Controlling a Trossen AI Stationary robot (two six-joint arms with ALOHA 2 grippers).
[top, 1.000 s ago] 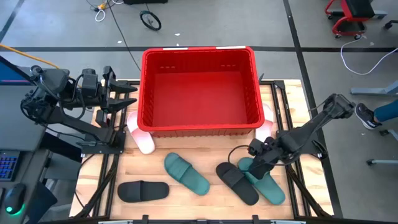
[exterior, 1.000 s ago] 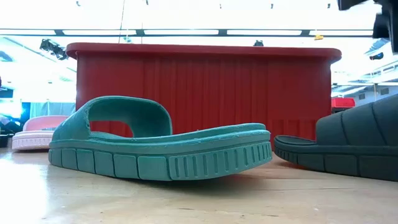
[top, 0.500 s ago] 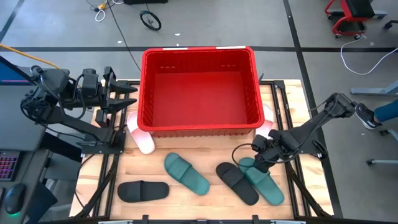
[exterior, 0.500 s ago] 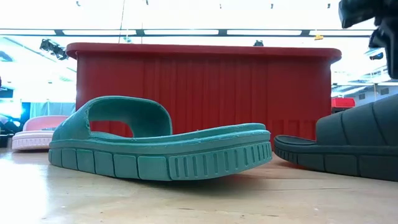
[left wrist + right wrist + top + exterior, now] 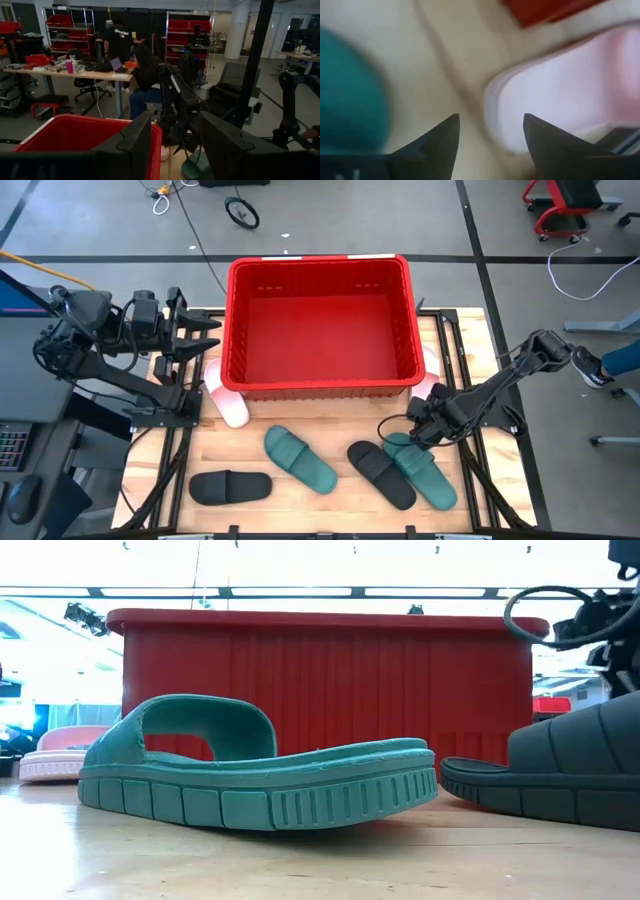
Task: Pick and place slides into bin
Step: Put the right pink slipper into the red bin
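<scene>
The red bin stands at the table's far middle. A pink slide lies at its near left corner and another pink slide at its near right corner. Nearer lie a black slide, a teal slide, a second black slide and a second teal slide. My right gripper hovers open between that second teal slide and the right pink slide, with the end of the pink slide and bare table showing between its fingers. My left gripper waits open left of the bin.
The near black and teal slides lie side by side and touch. The bin's rim stands well above the slides. Bare wood shows between the near slides and the bin. People and desks show in the room beyond the table.
My right gripper has opened and drawn back from the teal and black pair toward the far edge, nearer the right pink slide. The slides have stayed where they were.
</scene>
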